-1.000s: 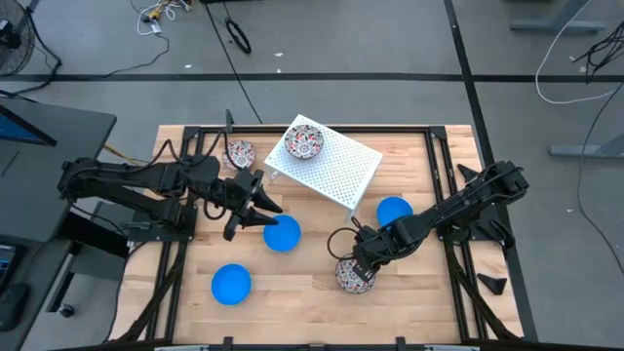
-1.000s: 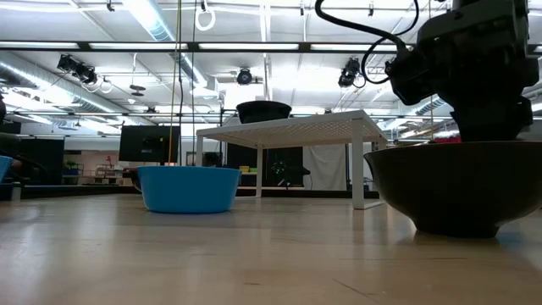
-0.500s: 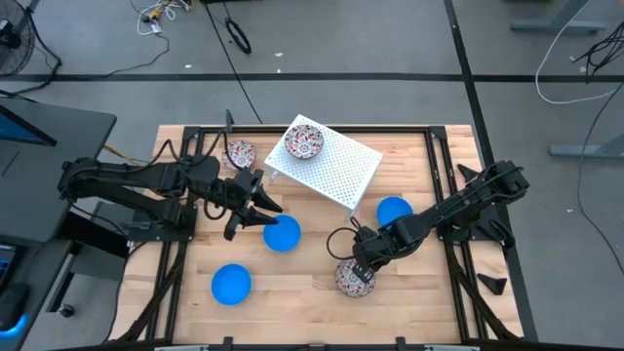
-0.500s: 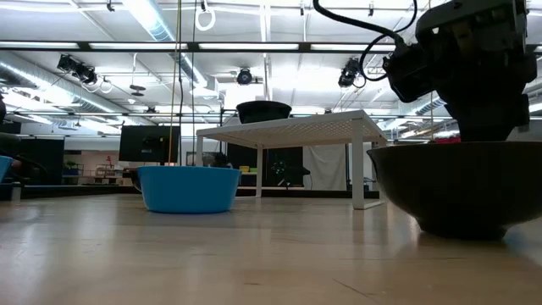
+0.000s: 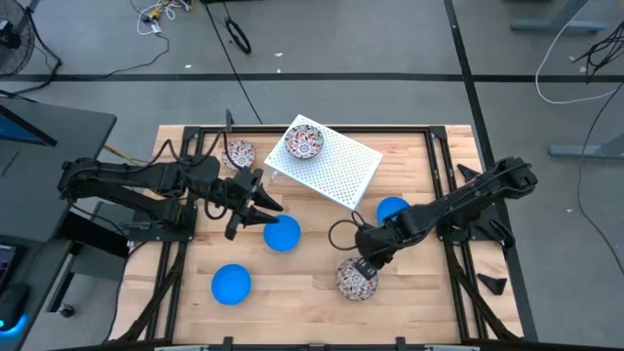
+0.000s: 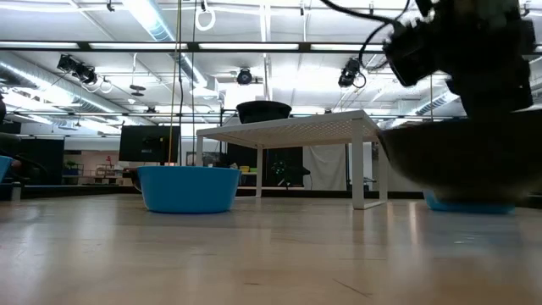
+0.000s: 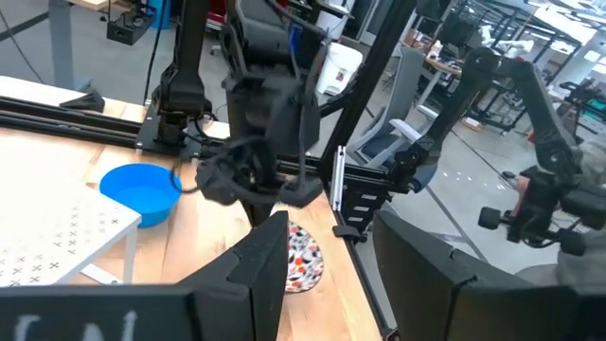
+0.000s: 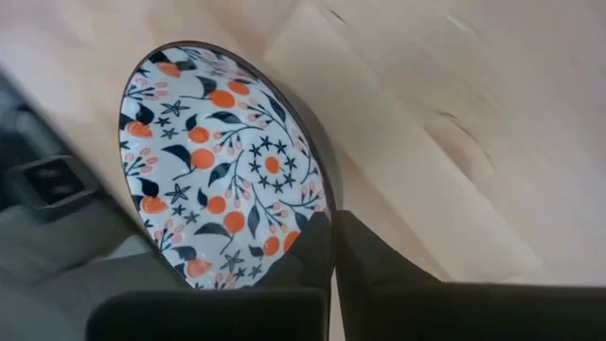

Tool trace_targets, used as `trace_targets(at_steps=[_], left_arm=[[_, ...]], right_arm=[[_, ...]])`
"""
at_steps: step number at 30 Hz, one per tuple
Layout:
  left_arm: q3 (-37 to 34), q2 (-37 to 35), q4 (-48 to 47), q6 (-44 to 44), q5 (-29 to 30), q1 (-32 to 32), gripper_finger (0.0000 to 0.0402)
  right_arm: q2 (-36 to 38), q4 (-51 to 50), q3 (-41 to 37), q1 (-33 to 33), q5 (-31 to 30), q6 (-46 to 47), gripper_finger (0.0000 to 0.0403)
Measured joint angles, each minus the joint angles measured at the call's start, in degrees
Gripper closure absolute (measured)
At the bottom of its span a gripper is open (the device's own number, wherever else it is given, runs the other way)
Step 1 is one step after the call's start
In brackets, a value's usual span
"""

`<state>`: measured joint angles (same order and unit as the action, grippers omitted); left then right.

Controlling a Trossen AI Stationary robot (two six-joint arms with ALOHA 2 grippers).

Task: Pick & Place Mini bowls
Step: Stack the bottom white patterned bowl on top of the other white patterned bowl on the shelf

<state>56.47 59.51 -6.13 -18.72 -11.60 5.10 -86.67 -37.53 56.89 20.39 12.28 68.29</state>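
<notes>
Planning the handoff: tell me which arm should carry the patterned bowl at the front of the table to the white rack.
Right. The right gripper is shut on the patterned bowl's rim, and the low view shows it off the table. The rack is just beyond. The left gripper hangs open by a blue bowl.

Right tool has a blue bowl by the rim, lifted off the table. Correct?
Not blue. The right tool grips the patterned bowl by its rim, as the right wrist view shows; in the low view that bowl hangs clear of the table.
</notes>
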Motion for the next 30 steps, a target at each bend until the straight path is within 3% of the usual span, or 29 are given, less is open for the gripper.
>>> trace_targets(at_steps=[9,14,30], left_arm=[[0.00,0.00,-0.13,0.00,0.29,0.00,0.0241],[0.00,0.00,-0.12,-0.06,1.32,0.00,0.0241],[0.00,0.00,-0.09,-0.20,2.98,0.00,0.0241]], right_arm=[[8.49,0.18,0.45,-2.92,5.62,0.59,0.0403],[13.51,-0.37,0.47,-4.28,5.78,3.02,0.0403],[21.58,-4.14,0.50,-8.72,-1.32,13.19,0.0403]])
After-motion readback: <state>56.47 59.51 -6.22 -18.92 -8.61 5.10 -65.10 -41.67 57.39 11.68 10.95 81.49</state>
